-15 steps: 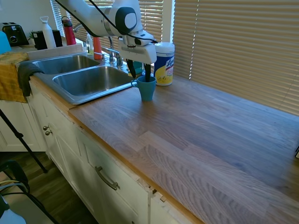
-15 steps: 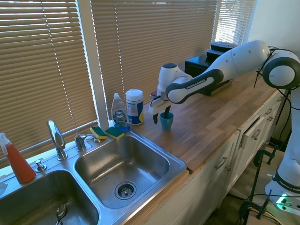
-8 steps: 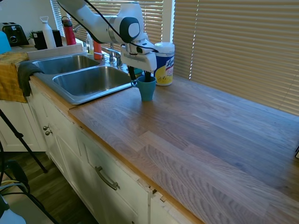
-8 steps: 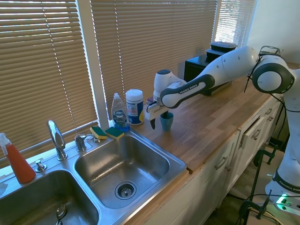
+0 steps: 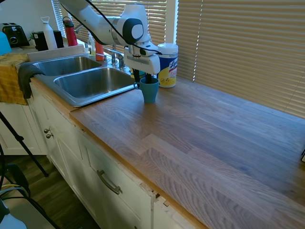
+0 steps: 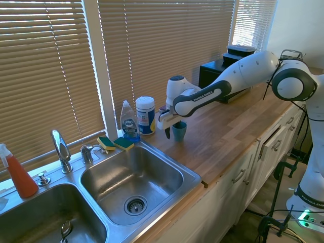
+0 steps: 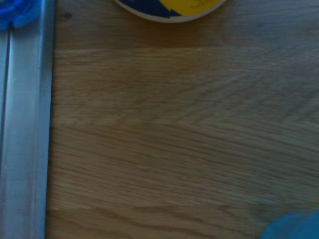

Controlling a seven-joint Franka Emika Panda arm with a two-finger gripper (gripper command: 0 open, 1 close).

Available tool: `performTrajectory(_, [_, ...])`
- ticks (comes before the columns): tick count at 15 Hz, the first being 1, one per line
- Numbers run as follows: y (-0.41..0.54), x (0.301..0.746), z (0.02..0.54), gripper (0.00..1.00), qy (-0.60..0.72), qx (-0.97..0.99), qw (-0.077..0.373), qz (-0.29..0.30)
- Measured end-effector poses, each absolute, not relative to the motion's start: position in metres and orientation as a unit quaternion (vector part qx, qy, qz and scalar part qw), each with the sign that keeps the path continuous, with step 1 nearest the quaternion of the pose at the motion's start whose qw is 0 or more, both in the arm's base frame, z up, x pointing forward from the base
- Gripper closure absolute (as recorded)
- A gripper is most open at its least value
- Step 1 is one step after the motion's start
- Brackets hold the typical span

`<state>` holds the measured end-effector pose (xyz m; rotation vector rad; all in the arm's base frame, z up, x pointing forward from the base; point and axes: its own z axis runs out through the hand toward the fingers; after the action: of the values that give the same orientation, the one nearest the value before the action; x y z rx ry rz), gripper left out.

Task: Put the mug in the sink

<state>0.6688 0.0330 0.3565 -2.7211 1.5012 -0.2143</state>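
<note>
The mug (image 5: 149, 89) stands upright on the wooden counter (image 5: 209, 138), just beside the rim of the sink (image 5: 90, 82) and in front of the white wipes canister (image 5: 167, 65) with the yellow label; its handle points toward the sink. What, if anything, is inside the mug cannot be made out. The gripper (image 5: 143, 76) sits down over the mug's rim — one dark finger drops inside the cup, the other hangs outside on the handle side, so the jaws straddle the wall; whether they are pressing on it cannot be told, and the mug's base rests on the counter.

In the second exterior view the gripper (image 6: 171, 129) and mug (image 6: 178, 131) stand near the basin's corner; the near basin (image 6: 132, 177) holds nothing but its drain, and the far basin (image 6: 45, 223) shows only a dark fitting at the bottom. Two green-and-yellow sponges (image 6: 115, 143) lie on the sink's back ledge beside a dish-soap bottle (image 6: 129, 121) of blue liquid; an orange spray bottle (image 6: 17, 172) stands further along. The wrist view shows bare wood, the canister's base (image 7: 169, 9), the steel rim (image 7: 25, 129) and a blurred blue patch — the mug (image 7: 291, 226).
</note>
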Motion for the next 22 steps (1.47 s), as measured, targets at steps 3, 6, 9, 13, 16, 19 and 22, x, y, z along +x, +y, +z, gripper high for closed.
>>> performTrajectory(3, [0.031,0.670,0.359,1.00,0.483,-0.873,0.014,-0.071])
performTrajectory(6, [0.030,0.670,0.360,1.00,0.484,-0.872,0.013,-0.071])
performTrajectory(9, [0.031,0.670,0.360,1.00,0.484,-0.872,0.015,-0.070])
performTrajectory(13, [0.032,0.668,0.368,1.00,0.485,-0.871,0.020,-0.071])
performTrajectory(16, [0.040,0.658,0.390,1.00,0.480,-0.873,0.029,-0.082])
performTrajectory(19, [0.080,0.638,0.435,1.00,0.462,-0.879,0.028,-0.109])
performTrajectory(22, [0.145,0.623,0.458,1.00,0.441,-0.889,0.022,-0.122])
